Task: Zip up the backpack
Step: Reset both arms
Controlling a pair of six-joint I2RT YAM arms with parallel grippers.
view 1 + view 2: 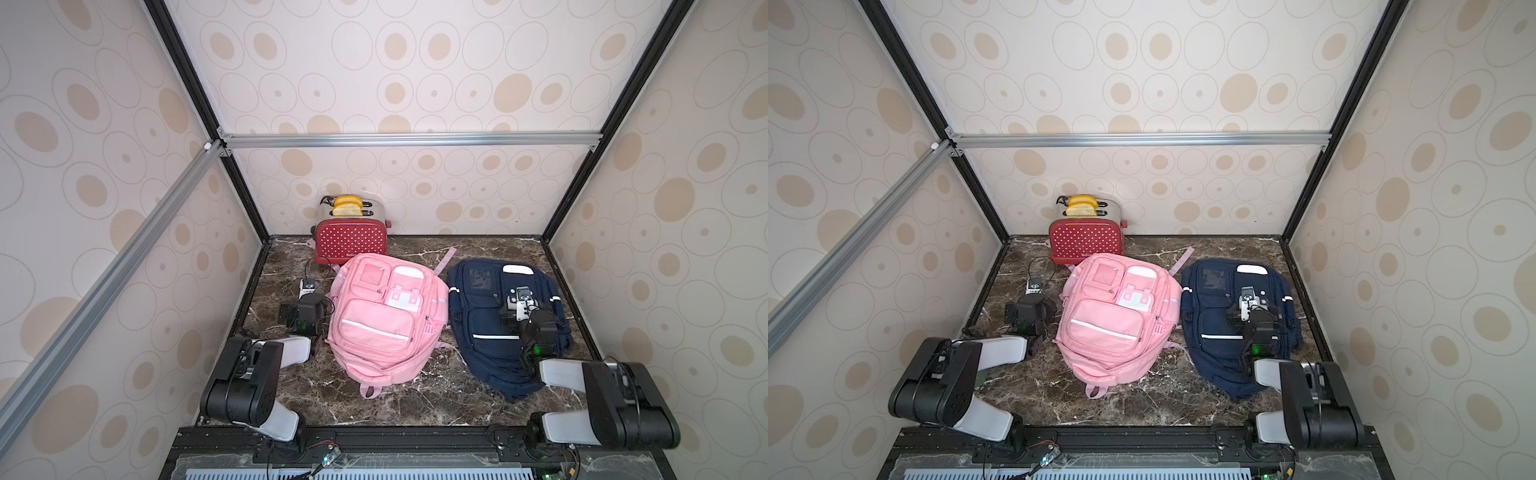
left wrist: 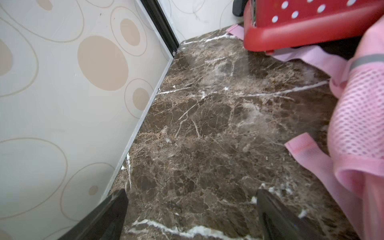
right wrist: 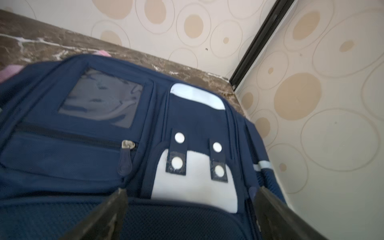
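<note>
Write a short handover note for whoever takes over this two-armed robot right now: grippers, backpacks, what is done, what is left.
Left gripper: open, empty, over the brown marble tabletop beside the pink fabric backpack.
Right gripper: open, empty, above the front of the navy blue fabric backpack, near a dark zip pull.
Both backpacks lie flat, side by side.
Done: nothing gripped, no zip drawn yet.
Left: find the open zip (not clear from these views), grip its pull, draw it shut.

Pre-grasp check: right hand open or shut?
Right hand open: in the right wrist view its fingers stand wide apart over the navy backpack, gripping nothing.
</note>
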